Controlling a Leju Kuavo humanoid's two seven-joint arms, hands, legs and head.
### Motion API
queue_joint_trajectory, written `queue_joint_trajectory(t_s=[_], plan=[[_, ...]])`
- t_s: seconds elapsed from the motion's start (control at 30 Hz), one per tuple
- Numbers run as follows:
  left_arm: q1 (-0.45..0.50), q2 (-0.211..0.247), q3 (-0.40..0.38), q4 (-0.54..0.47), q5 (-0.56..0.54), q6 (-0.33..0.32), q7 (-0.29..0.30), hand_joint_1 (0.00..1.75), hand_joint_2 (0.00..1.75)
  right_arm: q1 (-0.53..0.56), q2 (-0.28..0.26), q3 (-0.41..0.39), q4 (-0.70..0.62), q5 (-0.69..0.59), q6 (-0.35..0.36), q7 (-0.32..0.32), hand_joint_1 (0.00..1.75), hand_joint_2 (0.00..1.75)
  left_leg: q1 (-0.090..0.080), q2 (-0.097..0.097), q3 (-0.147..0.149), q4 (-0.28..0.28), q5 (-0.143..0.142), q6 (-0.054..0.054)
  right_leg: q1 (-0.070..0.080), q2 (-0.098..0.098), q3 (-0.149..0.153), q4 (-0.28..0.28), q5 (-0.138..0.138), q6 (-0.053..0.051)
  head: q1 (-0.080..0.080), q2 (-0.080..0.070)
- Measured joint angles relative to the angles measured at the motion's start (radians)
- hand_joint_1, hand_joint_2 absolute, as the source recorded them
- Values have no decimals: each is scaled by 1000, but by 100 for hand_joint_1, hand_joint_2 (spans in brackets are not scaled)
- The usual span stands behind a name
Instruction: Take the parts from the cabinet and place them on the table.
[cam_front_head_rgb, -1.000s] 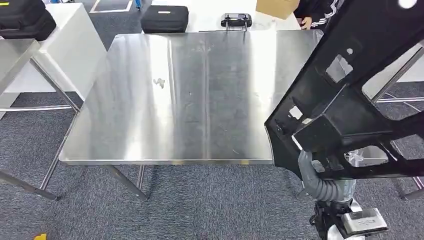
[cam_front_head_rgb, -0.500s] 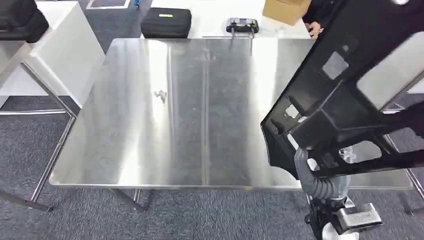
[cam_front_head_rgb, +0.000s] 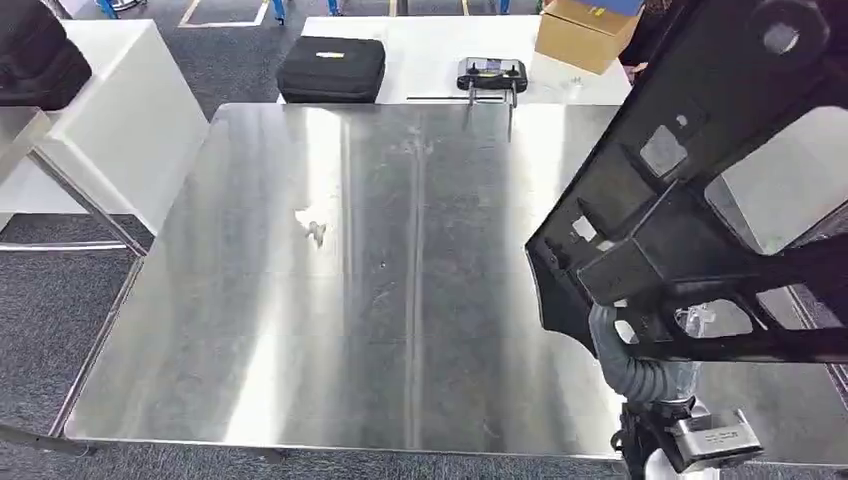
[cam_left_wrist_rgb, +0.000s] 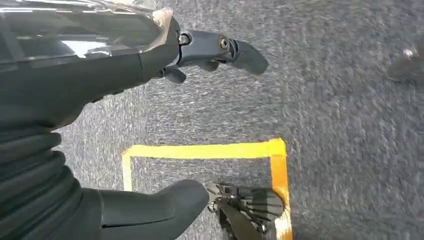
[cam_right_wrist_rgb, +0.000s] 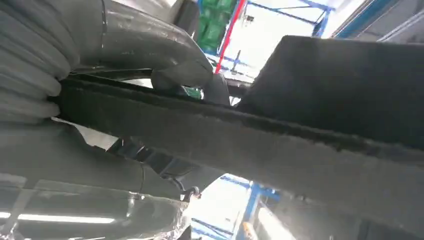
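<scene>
A large black plastic part (cam_front_head_rgb: 700, 200) with cut-out windows and ribs hangs tilted over the right side of the steel table (cam_front_head_rgb: 400, 300). My right hand (cam_front_head_rgb: 612, 340) grips it from below at its lower edge. In the right wrist view the thumb (cam_right_wrist_rgb: 150, 45) and fingers clamp a thick black bar of the part (cam_right_wrist_rgb: 280, 150). My left hand (cam_left_wrist_rgb: 100, 100) hangs down over grey carpet, fingers apart and holding nothing.
A small pale scrap (cam_front_head_rgb: 312, 228) lies on the table's left half. Behind it a white table carries a black case (cam_front_head_rgb: 330, 68), a controller (cam_front_head_rgb: 491, 73) and a cardboard box (cam_front_head_rgb: 585, 30). A white stand (cam_front_head_rgb: 130, 120) is at left. Yellow floor tape (cam_left_wrist_rgb: 200, 150) lies below my left hand.
The whole picture has shifted: the camera has come closer to the steel table, whose near edge now lies at the bottom. The black part stays in my right hand.
</scene>
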Motion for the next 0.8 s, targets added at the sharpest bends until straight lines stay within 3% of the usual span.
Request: queue_joint_trajectory(t_s=[0.03, 0.07, 0.1, 0.17, 0.2, 0.23, 0.27, 0.3, 0.33, 0.37, 0.4, 0.47, 0.5, 0.53, 0.57, 0.6, 0.67, 0.7, 0.73, 0.77, 0.8], plan=[[-2, 0, 0, 0, 0, 0, 0, 0, 175, -1, 0, 1, 0, 0, 0, 0, 175, 175, 2, 4, -54, 82, 9, -7, 0, 0, 16, -5, -12, -12, -5, 0], [-2, 2, 0, 0, 0, 0, 0, 0, 175, -1, 0, 2, 0, 0, 0, 0, 175, 175, 5, 5, -103, 141, -6, -12, 0, 0, 28, -7, -22, -11, -3, 0], [0, 2, 0, 0, 0, 0, 0, 0, 175, 0, 0, 2, 0, 0, 0, 0, 175, 175, 8, 5, -152, 185, -52, -18, 0, 1, 43, -8, -37, -11, -3, 0], [3, 2, 0, 0, 0, 0, 0, 0, 175, 0, 0, 2, 0, 0, 0, 0, 175, 175, 11, 7, -216, 197, -130, -23, -1, 4, 78, -8, -66, -9, -4, 0], [3, 2, 0, 0, 0, 0, 0, 0, 175, 0, 0, 2, 0, 0, 0, 0, 175, 175, 13, 10, -231, 168, -130, -22, -1, 5, 101, -8, -83, -7, -3, 0], [3, 2, 0, 0, 0, 0, 0, 0, 175, 0, 0, 2, 0, 0, 0, 0, 175, 175, 13, 12, -231, 118, -101, -20, -1, 6, 124, -9, -100, -5, -4, 0], [4, 2, 0, 0, 0, 0, 0, 0, 175, 0, 0, 2, 0, 0, 0, 0, 175, 175, 13, 13, -227, 54, -38, -15, -1, 5, 147, -9, -117, -2, -3, 0], [7, 3, 0, 0, 0, 0, 0, 0, 175, 0, 1, 3, 0, 0, 0, 0, 175, 175, 13, 15, -227, -11, 73, -8, -1, 5, 153, -11, -134, 2, -4, 0], [11, 4, 1, 0, 0, 0, 0, 0, 175, -2, 1, 3, 3, 0, 0, 0, 175, 175, 3, 15, -234, -10, 148, -2, 4, 7, 185, -8, -149, 10, 1, 0], [10, 4, 0, 0, 0, 0, 2, 0, 175, 1, 2, 3, 3, 0, 0, 0, 175, 175, -1, 21, -215, -16, 124, 4, 6, 11, 180, -20, -159, 20, -3, 0], [8, 3, 0, 0, 0, 0, 2, 0, 175, -1, 2, 3, 2, 0, 0, 0, 175, 175, -4, 22, -208, -24, 121, 11, 7, 10, 205, -32, -160, 27, -3, 0], [2, 5, 0, -1, 0, 1, 0, 0, 175, -4, 2, 4, -2, 0, 0, -1, 175, 175, -6, 15, -176, -39, 112, 30, 15, 10, 207, -6, -132, 63, -6, 0], [4, 5, 0, -2, 0, 0, 0, 0, 175, -2, 1, 4, -2, 1, 0, -1, 175, 175, -3, 14, -152, -58, 106, 36, 6, 5, 181, 47, -121, 65, -4, 0], [3, 5, 0, -2, 0, 0, 0, 0, 175, -4, 1, 4, -2, 1, 0, -1, 175, 175, -1, 14, -131, -71, 97, 49, 8, 5, 134, 128, -115, 57, -5, -1], [2, 6, 0, -2, 0, 0, 0, 0, 175, -5, 1, 5, -2, 1, 0, -2, 175, 175, 0, 13, -115, -78, 88, 52, 9, 5, 70, 210, -129, 48, -3, 0], [3, 6, 0, -2, 0, 0, 0, 0, 175, -4, 1, 5, -2, 0, 0, -2, 175, 175, 1, 10, -100, -85, 77, 53, 9, 5, 18, 261, -161, 37, -2, 0], [4, 5, 0, -2, 0, 0, 0, 0, 175, -1, 0, 5, -2, 0, 0, -1, 175, 175, 0, 4, -65, -91, 53, 52, 10, 5, -57, 288, -229, 30, -3, 0], [5, 5, 0, -2, 0, 0, 0, 0, 175, -1, 0, 5, -2, 0, 0, -1, 175, 175, 0, 1, -47, -91, 38, 51, 10, 5, -74, 262, -236, 38, -2, 0], [4, 3, 0, -2, 0, 0, 0, 0, 175, -9, 0, 6, 0, 0, 0, 0, 175, 175, 0, -1, -34, -91, 25, 47, 9, 5, -89, 208, -221, 46, 3, 0], [3, 2, 0, -2, 0, 0, 0, 0, 175, -11, 0, 6, 0, 0, 0, -1, 175, 175, -1, 2, -22, -91, 16, 44, 9, 5, -101, 136, -172, 59, 2, 0], [3, 1, 0, -2, 0, 0, 0, 0, 175, -13, -1, 6, 2, 0, 0, 0, 175, 175, -1, 8, -21, -92, 7, 40, 14, 4, -111, 62, -84, 73, 5, 0]])
